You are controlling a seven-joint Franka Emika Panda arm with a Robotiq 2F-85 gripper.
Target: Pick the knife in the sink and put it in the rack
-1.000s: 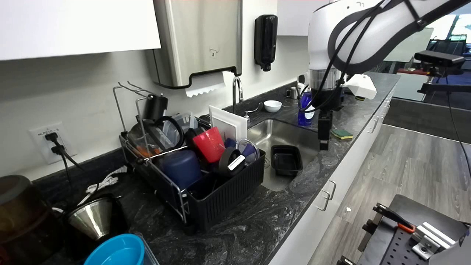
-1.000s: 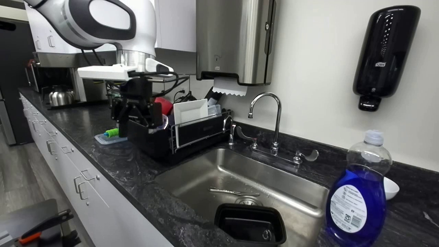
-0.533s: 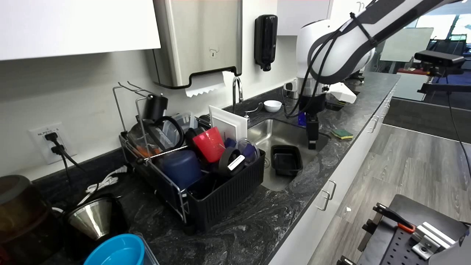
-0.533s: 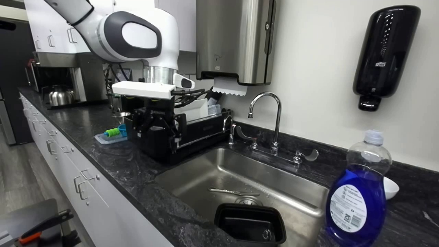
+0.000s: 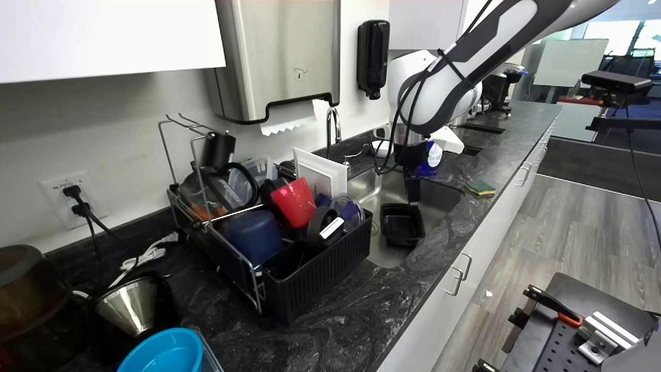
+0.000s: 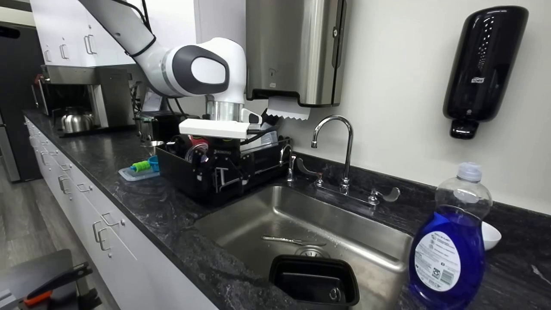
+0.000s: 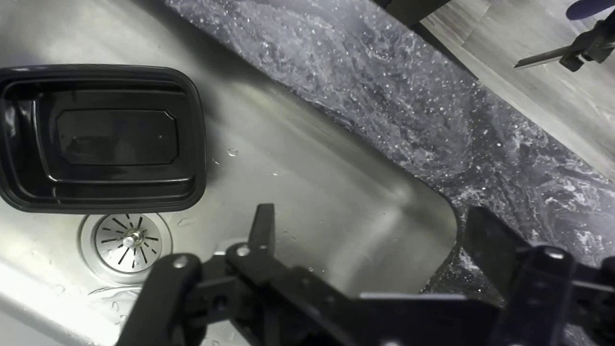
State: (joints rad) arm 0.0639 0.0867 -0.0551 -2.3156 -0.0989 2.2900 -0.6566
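So, blue soap btl point(image 6: 450, 254) stands nearest, on the dark bench point(image 6: 202, 258), off the end of the sink point(image 6: 249, 221) opp. the rack point(image 6: 271, 157); white bowl point(image 6: 492, 237) partly behind it. Then in the sink: blk tub point(image 6: 312, 284) nr the front edge, the drain point(image 6: 308, 252) past it, then the knife point(image 6: 295, 241), flat on the bottom just beside the drain, on the side away from the tub. Faucet point(image 6: 348, 159) at the back edge. Farther on, the arm point(image 6: 206, 71) has its jaws spread wide, released, above the sink's front corner at the rack end; in the wrist view that corner shows btwn them. Rack sits beyond, loaded w/ white sq. plate point(image 5: 312, 175), red cup point(image 5: 293, 202) etc. Nr the bench's far end: steel coffee pot point(image 6: 77, 121).
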